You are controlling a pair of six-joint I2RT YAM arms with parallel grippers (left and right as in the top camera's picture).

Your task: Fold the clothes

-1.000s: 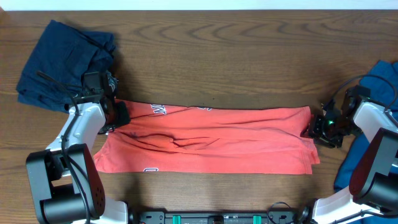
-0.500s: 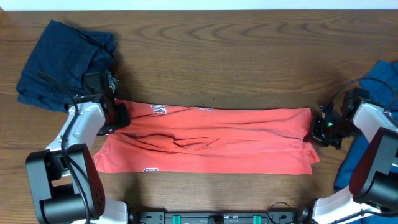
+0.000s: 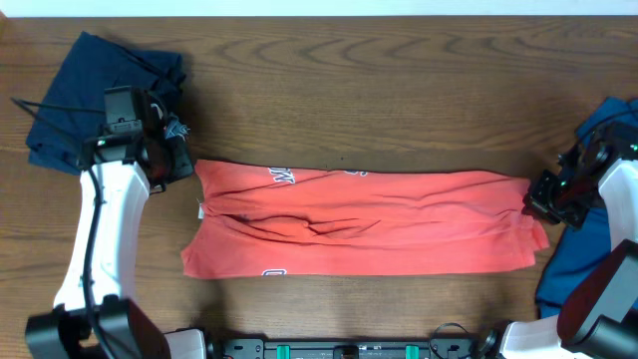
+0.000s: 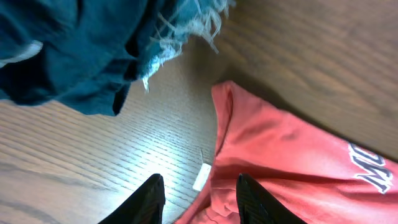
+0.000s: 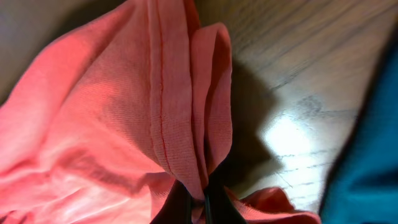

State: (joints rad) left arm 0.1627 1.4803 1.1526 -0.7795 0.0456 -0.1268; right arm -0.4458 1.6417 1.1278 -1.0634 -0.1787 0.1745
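Left arm (image 3: pixel 100 224): white shell links, blk joints, blk wrist block at 10 o'clock w/ thin blk cables looping off. Right arm (image 3: pixel 620 194): same white/blk build, tiny green light nr wrist, 3 o'clock. Left pincer (image 4: pixel 199 186) & right pincer (image 5: pixel 200 200): blk tapered fingers.

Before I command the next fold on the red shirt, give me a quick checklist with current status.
1. Right gripper pinching the shirt at its right end: ok.
2. Left gripper gripping the shirt: not ok, open, holding nothing.
3. Shirt lying as a flat band on the table: not ok, right end lifted, some wrinkles.
4. Shirt apart from the dark blue garment: ok.
5. Shirt apart from the blue garment at right: cannot tell, very close.
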